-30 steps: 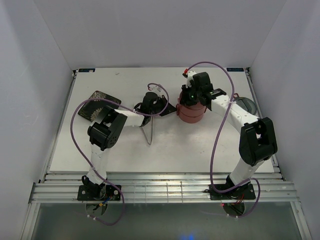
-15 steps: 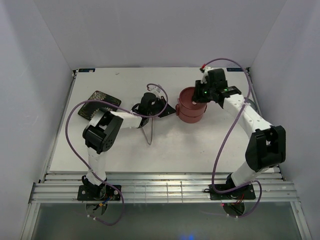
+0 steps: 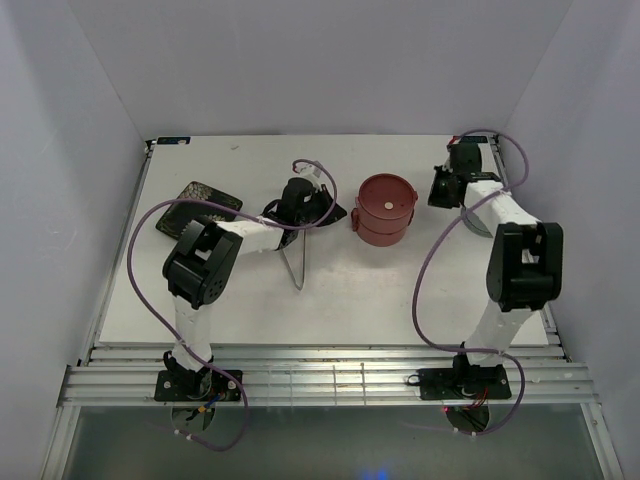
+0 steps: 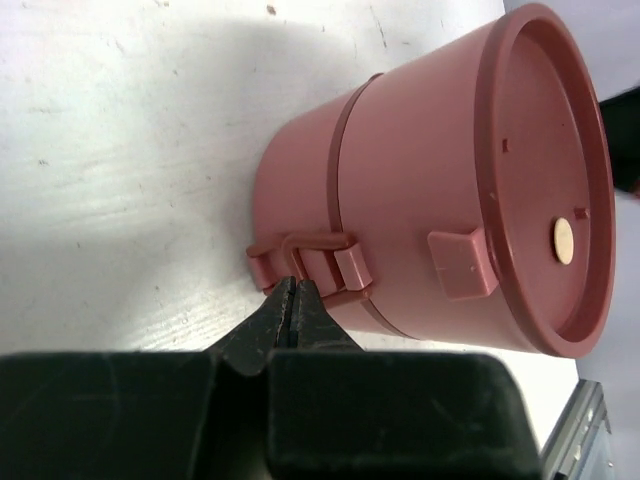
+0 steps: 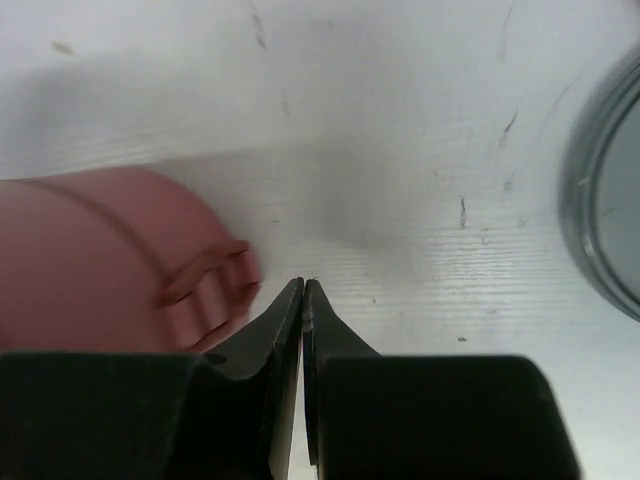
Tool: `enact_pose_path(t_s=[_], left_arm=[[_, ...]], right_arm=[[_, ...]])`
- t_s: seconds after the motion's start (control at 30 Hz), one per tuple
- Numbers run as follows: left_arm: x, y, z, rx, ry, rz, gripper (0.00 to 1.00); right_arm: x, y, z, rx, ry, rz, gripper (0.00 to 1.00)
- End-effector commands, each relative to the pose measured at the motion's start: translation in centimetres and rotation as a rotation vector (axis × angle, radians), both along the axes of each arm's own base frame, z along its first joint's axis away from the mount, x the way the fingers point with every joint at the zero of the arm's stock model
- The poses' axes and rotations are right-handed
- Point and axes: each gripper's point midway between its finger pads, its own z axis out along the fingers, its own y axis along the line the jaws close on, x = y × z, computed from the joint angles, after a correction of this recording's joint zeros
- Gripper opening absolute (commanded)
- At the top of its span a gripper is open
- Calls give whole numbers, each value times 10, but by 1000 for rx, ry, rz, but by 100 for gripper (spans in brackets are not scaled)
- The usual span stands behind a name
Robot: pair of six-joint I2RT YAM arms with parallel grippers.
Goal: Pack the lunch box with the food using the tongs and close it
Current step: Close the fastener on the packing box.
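On the white table [image 3: 400, 290] the right gripper [image 5: 302, 288] is backing off, shut and empty, leaving the lidded lunch box [image 3: 385, 208] to its left (basically done?).

Left hand [image 4: 293, 292], right hand [image 5: 302, 287]: both closed.

The top external camera looks down from high above and behind the 2 arm bases, far enough to take in the whole table [image 3: 400, 290]. The left wrist camera sits close, rolled sideways, facing past the left gripper [image 4: 292, 300] onto the lunch box [image 4: 420, 190]. The right wrist camera looks down past the right gripper [image 5: 302, 292], near the table. All 3 share the lunch box.
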Motion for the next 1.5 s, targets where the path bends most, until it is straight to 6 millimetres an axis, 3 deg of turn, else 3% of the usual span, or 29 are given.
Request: enact_pose_path(t_s=[0.0, 0.13, 0.33, 0.53, 0.8, 0.9, 0.93, 1.07, 1.13, 1.3, 1.47], left_arm=[[12, 1, 9, 25, -53, 11, 0], [15, 1, 1, 37, -44, 19, 0], [17, -7, -8, 35, -32, -6, 0], [18, -1, -15, 62, -25, 20, 0], [20, -5, -8, 70, -57, 12, 0], [21, -20, -7, 59, -65, -10, 0], [14, -34, -6, 48, -68, -41, 0], [-3, -88, -16, -33, -37, -169, 0], [-12, -98, -16, -51, -42, -193, 0], [-21, -85, -22, -39, -4, -161, 0], [-8, -51, -13, -1, -10, -64, 0]], right_arm=[[18, -5, -20, 1, 23, -30, 8], [29, 3, -51, 21, 80, 12, 8], [27, 18, -84, 62, 118, 100, 8], [22, 25, -98, 75, 141, 160, 8], [15, 29, -112, 61, 178, 177, 8], [12, 38, -114, 62, 184, 197, 8], [10, 44, -115, 67, 183, 213, 8], [-9, 92, -118, 69, 203, 323, 8], [-14, 103, -118, 60, 200, 348, 8], [-25, 105, -121, 61, 209, 349, 8], [-26, 92, -119, 84, 219, 285, 8]])
